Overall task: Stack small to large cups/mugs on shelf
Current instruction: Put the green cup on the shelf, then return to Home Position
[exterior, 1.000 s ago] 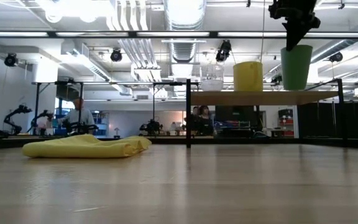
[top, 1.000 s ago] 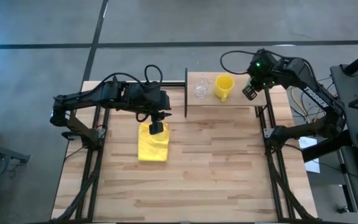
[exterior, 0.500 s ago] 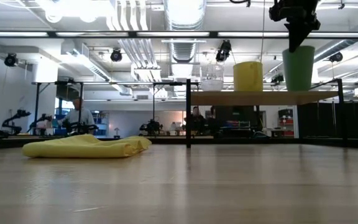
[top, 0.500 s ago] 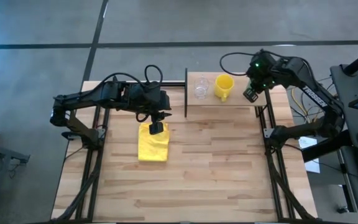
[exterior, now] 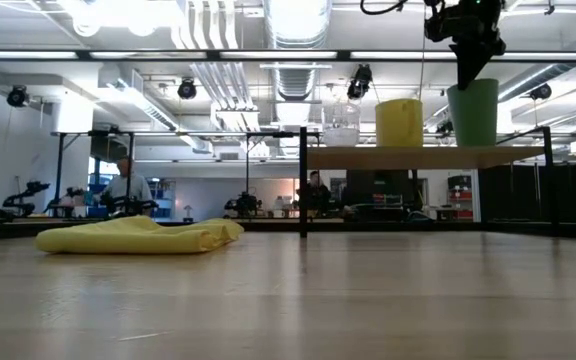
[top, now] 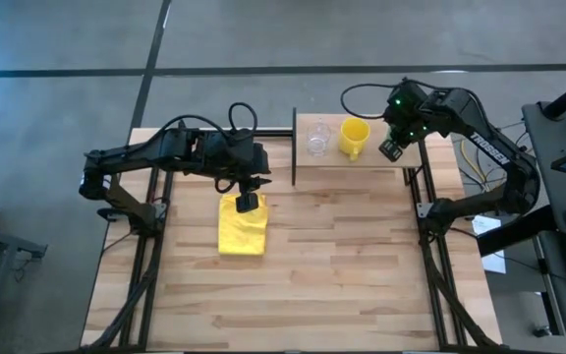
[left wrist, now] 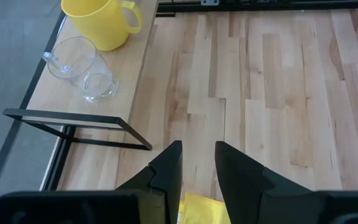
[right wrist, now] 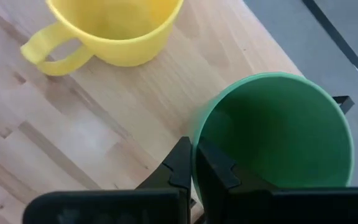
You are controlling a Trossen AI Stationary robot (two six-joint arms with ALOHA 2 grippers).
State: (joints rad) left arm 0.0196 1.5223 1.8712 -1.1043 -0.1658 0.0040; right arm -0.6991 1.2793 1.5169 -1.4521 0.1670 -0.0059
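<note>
The shelf (top: pixel 362 163) stands at the table's far right. On it stand a clear glass cup (top: pixel 317 143), a yellow mug (top: pixel 354 136) and, toward the right end, a green cup (exterior: pixel 473 112). In the high view my right arm hides the green cup. My right gripper (right wrist: pixel 195 168) is shut on the green cup (right wrist: pixel 278 130). My left gripper (top: pixel 248 202) hovers open over the far edge of a flat yellow cloth (top: pixel 242 228). My right gripper pinches the green cup's rim (right wrist: pixel 194 146) on the near side, one finger inside the cup and one outside. The fingers come from above, pointing down. The cup is upright, its base level with the shelf top (exterior: pixel 473 147); whether it rests there I cannot tell.
The yellow mug (right wrist: pixel 117 25) stands close beside the green cup, its handle toward the near side. Black posts (top: pixel 294 147) edge the shelf. The cloth (exterior: pixel 138 237) lies flat at the table's left. Bare slatted tabletop (top: pixel 362 265) lies in front of the shelf.
My right gripper has shifted a little toward the yellow mug, lowering the green cup upright toward the shelf top.
</note>
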